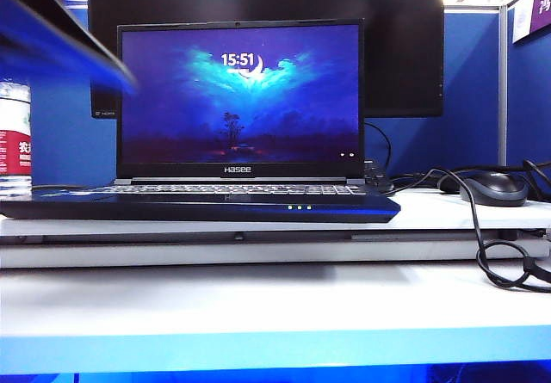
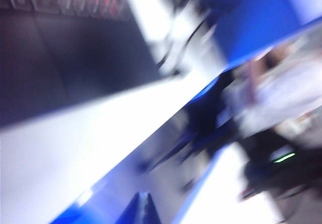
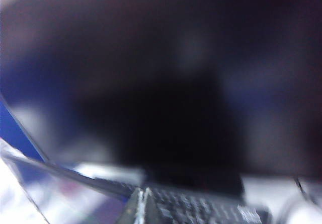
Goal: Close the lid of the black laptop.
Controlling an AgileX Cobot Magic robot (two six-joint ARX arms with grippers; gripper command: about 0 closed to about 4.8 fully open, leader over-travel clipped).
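The left gripper (image 2: 143, 209) showed in its own wrist view only as a dark pointed tip at the frame's edge, and the smear of motion blur left no way to tell whether its fingers were spread or pressed together. The right gripper (image 3: 142, 206) was no clearer: a thin pale edge over a blurred keyboard (image 3: 201, 209) in the right wrist view, its opening impossible to judge. In the exterior view a dark, blurred shape (image 1: 65, 30) crossed the upper left corner (most likely part of the left arm, though too smeared to say which part), and neither gripper could be made out there. The black laptop (image 1: 202, 204) sat on a white table (image 1: 275, 305), facing the camera, its base flat and small green lights (image 1: 299, 207) glowing on its front edge. The lid (image 1: 240, 99) stood open and close to upright, its screen lit with a blue night scene and the clock reading 15:51, "Hasee" printed on the lower bezel. Just behind it rose a larger black monitor (image 1: 400, 47), dark, its top cut off by the frame. To the right of the laptop a black mouse (image 1: 493, 188) rested on the table, with black cables (image 1: 486, 245) looping past it over the table's edge. At the far left a bottle (image 1: 15, 138) with a red and white label stood beside the laptop, and blue partition walls (image 1: 473, 90) closed off the background.
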